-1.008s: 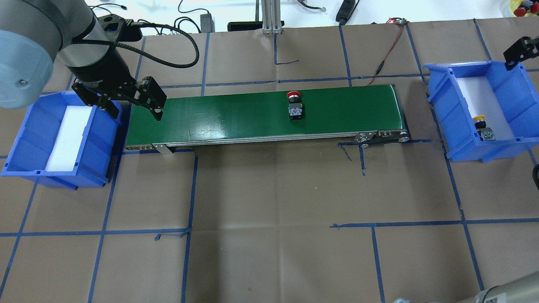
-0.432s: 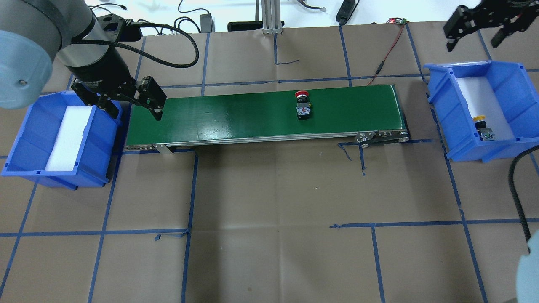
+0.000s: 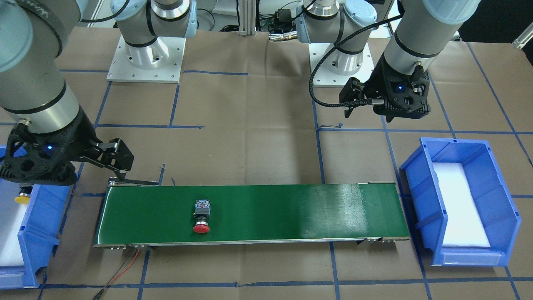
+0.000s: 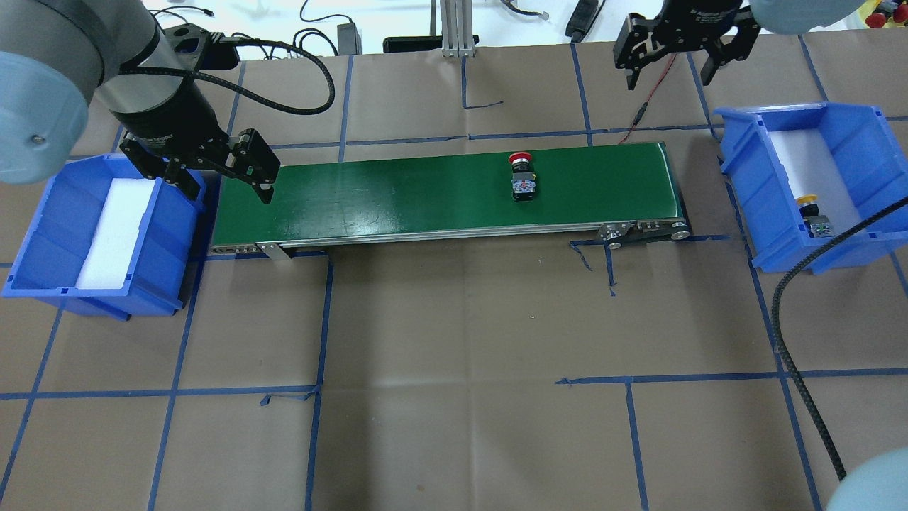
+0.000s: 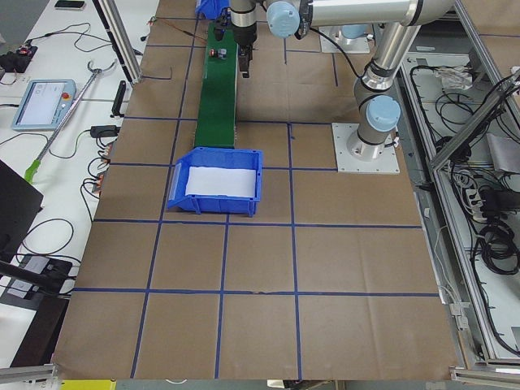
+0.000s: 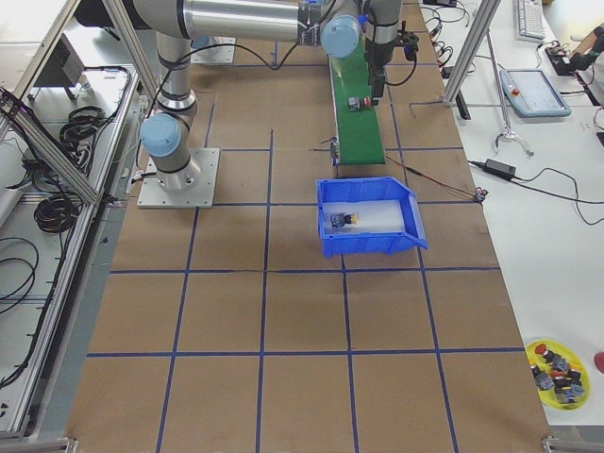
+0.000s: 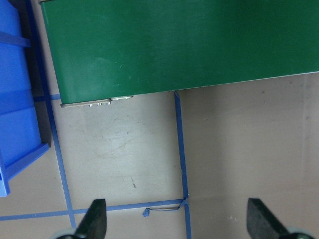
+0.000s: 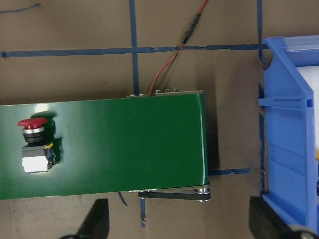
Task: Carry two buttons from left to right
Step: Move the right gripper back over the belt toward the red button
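Overhead exterior view: the red button (image 4: pixel 523 177) lies on its side on the green conveyor belt (image 4: pixel 397 199), past midway toward the right bin (image 4: pixel 862 152) — where the yellow button (image 4: pixel 811 213) already rests on white foam (image 4: pixel 801 160). The right gripper (image 4: pixel 669 67), fingers spread and empty, hangs near the belt's right end, probably moving in to pick up the red one. The left gripper (image 4: pixel 227 186) hovers spread and empty over the belt's left end.

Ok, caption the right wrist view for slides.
Open right gripper, seen from its wrist: red button lying on the green conveyor, blue bin past its end.
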### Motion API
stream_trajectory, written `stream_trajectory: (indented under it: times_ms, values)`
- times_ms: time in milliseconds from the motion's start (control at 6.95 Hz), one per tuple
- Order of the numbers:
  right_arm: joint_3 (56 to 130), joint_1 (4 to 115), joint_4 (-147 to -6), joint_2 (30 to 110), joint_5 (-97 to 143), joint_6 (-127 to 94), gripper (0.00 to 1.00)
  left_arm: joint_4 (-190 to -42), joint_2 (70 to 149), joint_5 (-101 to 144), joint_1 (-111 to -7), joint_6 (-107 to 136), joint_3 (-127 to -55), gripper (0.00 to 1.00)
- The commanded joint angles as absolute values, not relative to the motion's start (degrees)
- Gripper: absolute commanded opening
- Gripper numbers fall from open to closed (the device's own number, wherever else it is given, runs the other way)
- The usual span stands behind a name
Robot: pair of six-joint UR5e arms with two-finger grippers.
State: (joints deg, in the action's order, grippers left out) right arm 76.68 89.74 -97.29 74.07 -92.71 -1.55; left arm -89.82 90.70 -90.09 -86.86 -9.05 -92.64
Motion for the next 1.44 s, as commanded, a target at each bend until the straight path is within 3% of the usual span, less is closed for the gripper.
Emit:
stream_trajectory:
  times_ms: [0, 432, 1296]
  values:
    - [78.21, 91.05, -99.39, 73.31, -92.11, -2.46, 1.00, -89.82, 90.70, -90.09, -86.92, -9.05, -92.64, 1.00]
    - [86.64, 92.29, -114.31, 71.46, -92.11, -2.46, 1.00, -89.82, 90.70, -90.09, -86.92, -9.05, -92.64, 1.00]
    - [87.63, 92.72, -117.60, 64.25, -89.57, -6.13, 1.00, -89.82, 90.70, -90.09, -86.92, -9.05, -92.64, 1.00]
